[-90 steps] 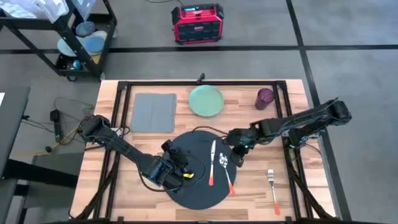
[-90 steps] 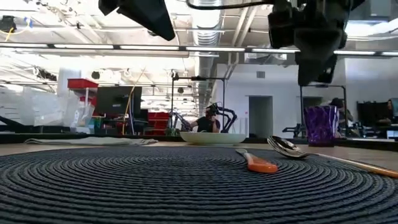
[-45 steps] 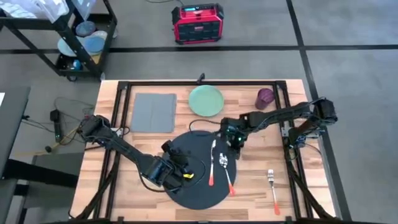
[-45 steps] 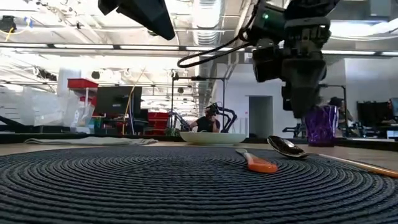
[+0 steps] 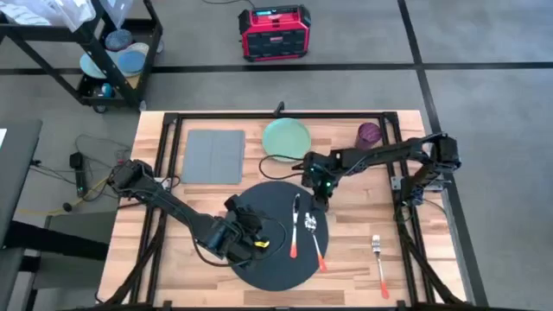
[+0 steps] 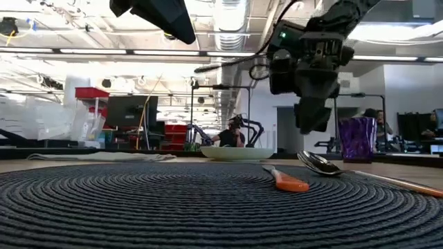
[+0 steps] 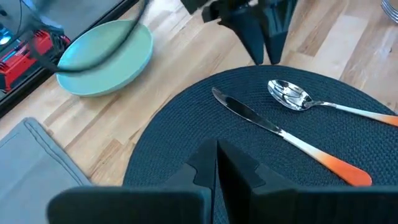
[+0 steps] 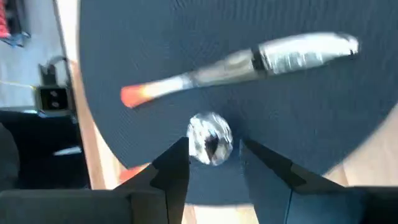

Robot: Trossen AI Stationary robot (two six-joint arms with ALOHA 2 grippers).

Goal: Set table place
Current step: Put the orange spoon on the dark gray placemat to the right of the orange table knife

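Observation:
The round black placemat (image 5: pixel 275 259) lies on the wooden table (image 5: pixel 415 250) near its front edge. An orange-handled knife (image 5: pixel 295 226) and a spoon (image 5: pixel 314 240) lie flat on the mat's right half. The pale green plate (image 5: pixel 286 140) rests on the wood behind the mat. My left gripper (image 5: pixel 251 226) hovers over the mat's left half, shut and holding nothing (image 7: pixel 216 168). My right gripper (image 5: pixel 318 190) hangs open in the air (image 6: pixel 309 128) above the mat's far right rim, between plate and spoon. In its wrist view the spoon's bowl (image 8: pixel 210 140) shows between its fingertips.
A grey napkin (image 5: pixel 214 155) lies at the far left of the table and a purple cup (image 5: pixel 369 134) stands at the far right. A fork (image 5: pixel 378 257) lies on bare wood right of the mat. Black framing (image 5: pixel 285 113) edges the table. A wire cart (image 5: pixel 104 52) stands beyond it.
My right gripper has swung from beside the spoon's bowl toward the table's far edge and a little left, and now hangs near the green plate. Its arm has drawn in over the far right of the table. Nothing on the table has moved.

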